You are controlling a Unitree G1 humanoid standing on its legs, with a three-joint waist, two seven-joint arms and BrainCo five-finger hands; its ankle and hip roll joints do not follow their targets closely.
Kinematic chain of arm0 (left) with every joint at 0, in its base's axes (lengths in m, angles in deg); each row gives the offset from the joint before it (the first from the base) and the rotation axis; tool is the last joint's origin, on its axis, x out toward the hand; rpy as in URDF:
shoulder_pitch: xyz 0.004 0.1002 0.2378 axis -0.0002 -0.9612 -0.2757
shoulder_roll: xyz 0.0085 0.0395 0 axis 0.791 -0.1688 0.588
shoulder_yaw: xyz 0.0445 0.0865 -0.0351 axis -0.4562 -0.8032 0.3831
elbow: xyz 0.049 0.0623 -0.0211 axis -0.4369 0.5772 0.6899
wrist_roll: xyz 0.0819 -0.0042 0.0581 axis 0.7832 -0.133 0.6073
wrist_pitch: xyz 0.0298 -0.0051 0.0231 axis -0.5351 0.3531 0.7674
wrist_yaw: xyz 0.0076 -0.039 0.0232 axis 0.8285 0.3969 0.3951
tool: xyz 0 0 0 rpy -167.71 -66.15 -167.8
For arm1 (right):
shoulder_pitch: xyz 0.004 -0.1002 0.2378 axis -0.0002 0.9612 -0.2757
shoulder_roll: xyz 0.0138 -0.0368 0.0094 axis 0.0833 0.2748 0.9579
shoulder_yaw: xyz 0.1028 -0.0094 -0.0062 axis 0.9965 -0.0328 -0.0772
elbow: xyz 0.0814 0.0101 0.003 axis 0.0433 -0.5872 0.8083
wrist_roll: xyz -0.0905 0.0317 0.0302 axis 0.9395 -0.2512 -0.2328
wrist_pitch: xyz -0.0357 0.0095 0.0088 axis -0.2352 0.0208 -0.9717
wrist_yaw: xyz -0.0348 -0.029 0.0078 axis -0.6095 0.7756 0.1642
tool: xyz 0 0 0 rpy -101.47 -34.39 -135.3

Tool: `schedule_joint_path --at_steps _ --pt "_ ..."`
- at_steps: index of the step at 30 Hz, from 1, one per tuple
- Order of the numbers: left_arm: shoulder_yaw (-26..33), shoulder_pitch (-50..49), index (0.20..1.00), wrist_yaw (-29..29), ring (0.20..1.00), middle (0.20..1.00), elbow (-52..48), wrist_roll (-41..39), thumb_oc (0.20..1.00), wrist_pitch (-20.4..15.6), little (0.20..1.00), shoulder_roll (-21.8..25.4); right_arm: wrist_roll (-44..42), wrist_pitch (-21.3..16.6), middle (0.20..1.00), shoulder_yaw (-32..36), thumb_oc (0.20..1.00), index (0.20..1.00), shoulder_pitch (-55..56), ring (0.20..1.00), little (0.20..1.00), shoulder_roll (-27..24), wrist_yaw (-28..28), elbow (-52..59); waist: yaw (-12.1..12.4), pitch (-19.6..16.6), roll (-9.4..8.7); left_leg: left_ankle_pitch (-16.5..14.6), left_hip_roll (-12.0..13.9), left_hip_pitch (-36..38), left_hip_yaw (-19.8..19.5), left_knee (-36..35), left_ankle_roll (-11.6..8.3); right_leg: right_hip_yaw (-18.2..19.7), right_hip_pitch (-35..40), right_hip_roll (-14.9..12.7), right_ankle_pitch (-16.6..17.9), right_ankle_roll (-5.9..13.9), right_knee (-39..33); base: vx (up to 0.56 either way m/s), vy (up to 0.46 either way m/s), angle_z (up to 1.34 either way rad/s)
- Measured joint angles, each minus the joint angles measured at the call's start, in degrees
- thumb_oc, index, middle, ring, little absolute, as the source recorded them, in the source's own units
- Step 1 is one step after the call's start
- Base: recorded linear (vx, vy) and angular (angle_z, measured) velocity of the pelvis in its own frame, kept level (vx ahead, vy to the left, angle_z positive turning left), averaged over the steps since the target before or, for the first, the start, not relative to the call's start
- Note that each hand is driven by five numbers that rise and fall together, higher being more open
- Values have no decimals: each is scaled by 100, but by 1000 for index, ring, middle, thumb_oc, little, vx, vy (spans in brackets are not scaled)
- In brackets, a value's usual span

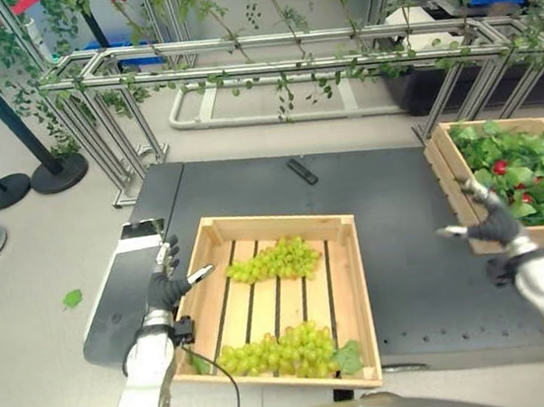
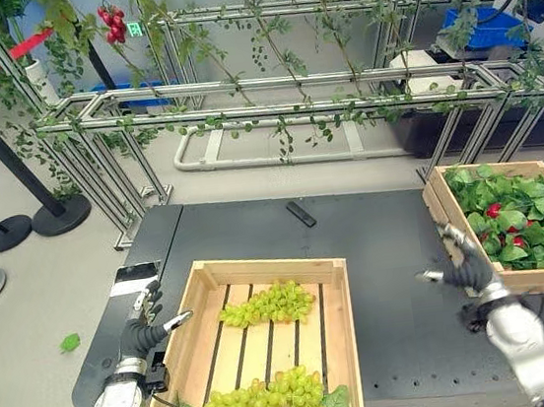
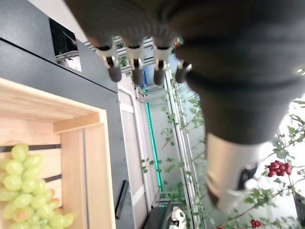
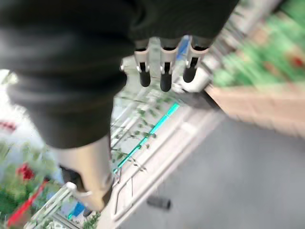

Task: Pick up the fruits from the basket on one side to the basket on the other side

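On the dark table point(image 1: 395, 238), a slatted wooden crate point(image 1: 348, 293) holds two green grape bunches: far bunch point(image 1: 274, 260), near bunch point(image 1: 278, 352). Left hand point(image 1: 166, 284) hovers at the crate's left rim, fingers spread wide, holding nothing. Right hand point(image 1: 493, 221) is raised just beside the second crate point(image 1: 445, 177) at right, fingers open, empty. That crate holds leaves and small red fruits point(image 1: 521, 185). Black remote point(image 1: 301, 171) lies behind the grape crate.

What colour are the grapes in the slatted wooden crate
Light green; both bunches of grapes in the wooden crate show best in the left eye view.
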Motion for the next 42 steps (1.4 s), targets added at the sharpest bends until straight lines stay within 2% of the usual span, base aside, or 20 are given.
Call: schedule_joint_path --at_steps 6,9,10,12,14,15,16,18,23,27,31,32,36,39,42 --pt "109 -42 1000 47 1000 1000 -218 -5 1000 0 1000 246 226 -3 1000 -366 1000 1000 -431 1000 1000 -215 -236 245 157 155 -245 0 -1 -175 -65 87 -10 -42 -134 -16 16 9 36 -130 -28 3" --pt "224 252 1000 9 1000 1000 -297 -23 1000 -12 1000 467 612 -1 1000 -692 1000 1000 -697 1000 1000 -429 -304 284 300 448 -411 -160 -12 -896 -260 778 -52 -170 -586 -125 -60 52 399 -196 -41 30" --pt "284 464 1000 -11 1000 1000 -343 -31 1000 -16 1000 560 718 2 1000 -730 1000 1000 -938 1000 1000 -450 -343 284 327 665 -453 -205 1 -1156 -353 1004 -56 -230 -783 -147 -46 25 526 -189 -35 51" --pt "321 830 1000 -53 1000 1000 -360 -47 1000 -17 1000 655 898 20 1000 -862 1000 1000 -1430 1000 1000 -649 -375 314 371 961 -449 -283 -2 -1712 -559 1470 -74 -319 -1171 -246 -166 -40 916 -80 -16 55" --pt "354 1024 1000 -122 1000 1000 -380 -54 1000 -29 1000 675 997 55 1000 -886 1000 1000 -1803 1000 1000 -681 -391 326 564 1199 -385 -299 2 -1993 -736 1713 -92 -502 -1320 -339 -348 -105 1271 -49 -51 58" --pt "361 1094 1000 -140 1000 1000 -385 -55 1000 -31 1000 672 1046 58 1000 -889 1000 1000 -1881 1000 1000 -732 -392 356 598 1261 -351 -334 8 -2089 -828 1813 -97 -613 -1364 -383 -460 -41 1428 -70 -103 85" --pt "410 1216 1000 -183 1000 1000 -433 -56 1000 -45 1000 679 1086 55 1000 -876 1000 1000 -1949 1000 1000 -849 -393 422 563 1349 -350 -382 -17 -2248 -980 2026 -98 -797 -1487 -473 -666 -70 1692 -29 -62 81" --pt "515 1215 1000 -263 1000 1000 -429 -56 1000 -46 1000 675 1152 57 1000 -900 1000 1000 -2049 1000 1000 -882 -402 450 748 1420 -362 -373 7 -2464 -1093 2138 -112 -905 -1634 -527 -796 -72 1920 -21 -90 66" --pt "573 1146 1000 -386 1000 1000 -423 -54 1000 -29 1000 705 1257 65 1000 -1422 1000 1000 -2282 1000 1000 -830 -583 452 1063 1477 -408 -247 -14 -2756 -1394 2130 -187 -1181 -1733 -559 -845 -134 1968 -8 -107 38" --pt "660 1198 1000 -431 1000 1000 -418 -52 1000 -23 1000 731 1597 102 1000 -1840 1000 1000 -2432 1000 1000 -690 -675 396 1057 1524 -497 -180 -36 -2822 -1596 2112 -229 -1326 -1681 -540 -838 -169 1891 -6 -66 26" --pt "671 1264 1000 -488 1000 1000 -416 -52 1000 -18 1000 816 1887 180 1000 -2064 1000 1000 -2798 1000 1000 -262 -675 286 1072 1573 -560 -146 -41 -2839 -1707 2035 -246 -1356 -1679 -536 -882 -202 1887 1 -44 14" --pt "671 1315 1000 -504 1000 1000 -415 -52 1000 -16 1000 807 1903 180 1000 -2076 1000 1000 -2818 1000 1000 -215 -666 266 1077 1573 -560 -147 -42 -2822 -1714 1979 -246 -1356 -1677 -543 -921 -156 1898 -22 -31 21" --pt "677 1478 1000 -672 1000 1000 -419 -52 1000 -15 1000 831 1941 270 1000 -2179 1000 1000 -2998 1000 1000 119 -569 -157 1112 1610 -597 -78 -56 -2840 -1777 1929 -290 -1374 -1686 -528 -941 -226 1917 10 -20 12" --pt "671 1499 1000 -720 1000 1000 -419 -50 1000 -13 1000 802 1939 366 1000 -2253 1000 1000 -2938 1000 1000 315 -501 -373 1109 1654 -608 -73 -39 -2831 -1795 1870 -291 -1382 -1695 -525 -998 -209 1934 16 -25 3" --pt "667 1612 1000 -763 1000 1000 -420 -44 1000 -9 1000 783 1939 395 1000 -2238 1000 1000 -2874 1000 1000 342 -483 -369 1099 1794 -603 -68 -27 -2838 -1798 1839 -299 -1400 -1705 -516 -997 -209 1918 0 0 0"
